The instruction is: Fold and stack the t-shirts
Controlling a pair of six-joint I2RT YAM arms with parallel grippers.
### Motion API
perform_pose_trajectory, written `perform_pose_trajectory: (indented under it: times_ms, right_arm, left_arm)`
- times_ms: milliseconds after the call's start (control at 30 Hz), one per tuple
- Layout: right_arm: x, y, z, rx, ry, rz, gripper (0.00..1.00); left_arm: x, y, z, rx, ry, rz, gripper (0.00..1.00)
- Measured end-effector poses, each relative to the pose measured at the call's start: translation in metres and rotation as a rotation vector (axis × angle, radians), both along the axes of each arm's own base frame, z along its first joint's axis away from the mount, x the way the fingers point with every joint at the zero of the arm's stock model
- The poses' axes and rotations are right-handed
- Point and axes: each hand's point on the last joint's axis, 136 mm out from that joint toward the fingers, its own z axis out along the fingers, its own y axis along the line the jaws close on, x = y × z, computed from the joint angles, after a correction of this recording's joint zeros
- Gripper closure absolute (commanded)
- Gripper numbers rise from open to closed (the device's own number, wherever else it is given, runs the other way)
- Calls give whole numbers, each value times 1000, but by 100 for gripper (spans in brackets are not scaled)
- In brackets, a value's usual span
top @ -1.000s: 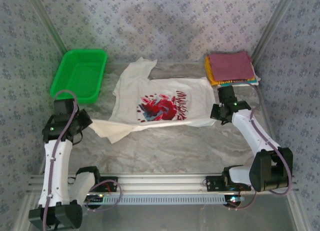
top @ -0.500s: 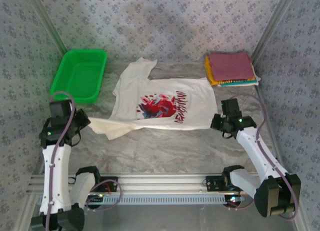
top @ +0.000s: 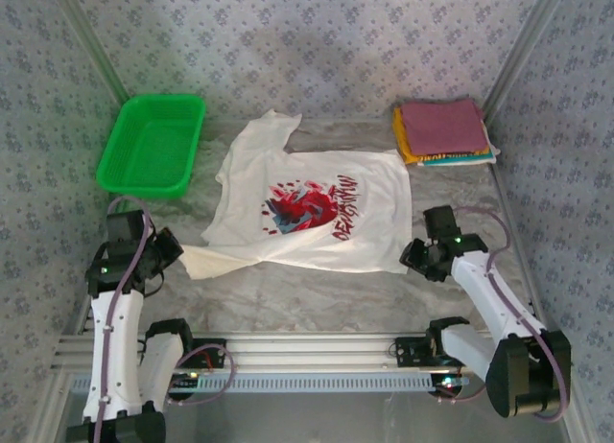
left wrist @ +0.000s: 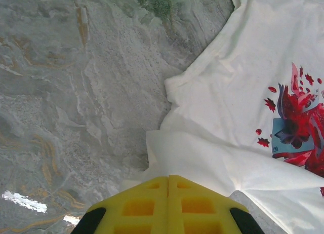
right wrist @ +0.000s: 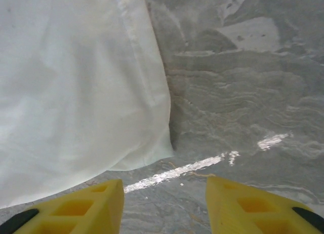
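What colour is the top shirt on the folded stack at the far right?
The top folded shirt is maroon, clearest in the top external view.

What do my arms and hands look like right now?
The left arm and right arm are white links with black joints, each with a mauve cable looping along it and a green light near the wrist. The left hand and right hand have blocky yellow fingers with square recesses.
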Motion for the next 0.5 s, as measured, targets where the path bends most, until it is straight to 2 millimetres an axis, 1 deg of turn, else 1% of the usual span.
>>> perform_pose_trajectory:
  times_ms: [133,300,400,500]
  right_arm:
    - [1,13,-7,22,13,28,48]
    - [-1,16,-24,25,55,33,44]
    - [4,19,-31,33,64,36,47]
    - [11,23,-36,40,57,43,54]
  left_arm:
    - [1,-1,-1,-7,-2,-1,100]
    - [1,-1,-2,-11,-2,4,100]
    - [1,-1,-3,-12,-1,4,100]
    - [2,-1,-3,-12,-2,4,100]
